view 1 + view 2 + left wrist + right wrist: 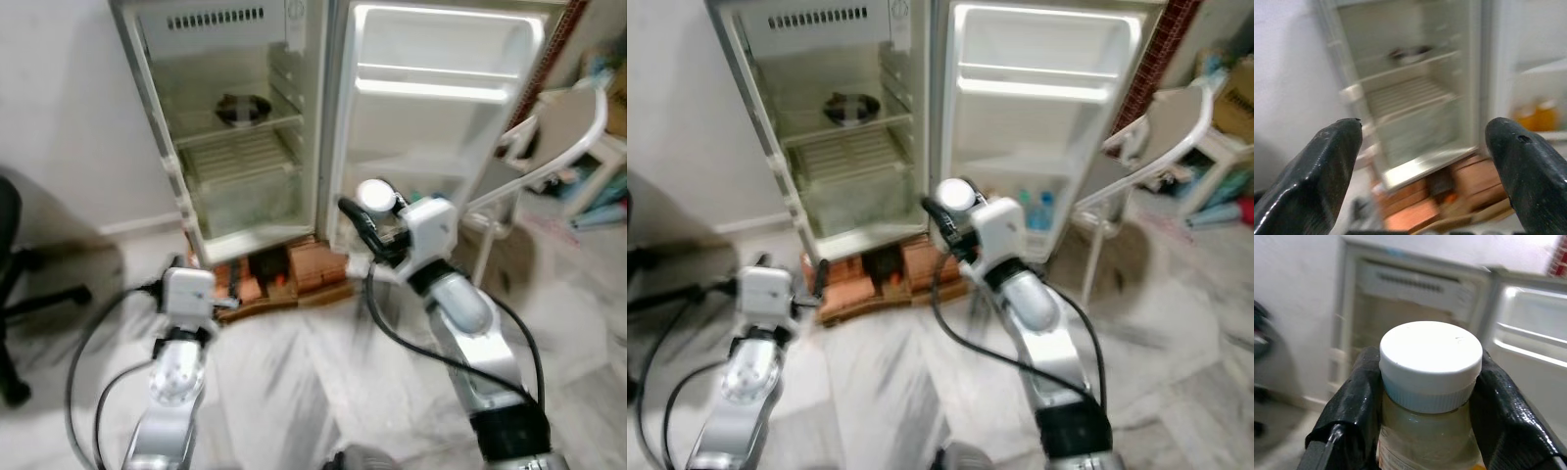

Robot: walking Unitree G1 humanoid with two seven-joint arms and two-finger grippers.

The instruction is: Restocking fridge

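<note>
A pale tiled floor lies before the open fridge (235,127). A white-capped jar (1430,382) is pinched in the right gripper (1427,401), ahead of which the shelves stand; it should be kept upright. The left gripper (1425,161) is spread, empty.

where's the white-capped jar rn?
The white-capped jar is clamped in the right gripper, held up in front of the open fridge, level with the door's bottom bin in the eye views.

A small white fridge (847,127) stands open, its door (1043,117) swung right. The right gripper (945,220) holds a white-capped jar (955,196) before it.
</note>
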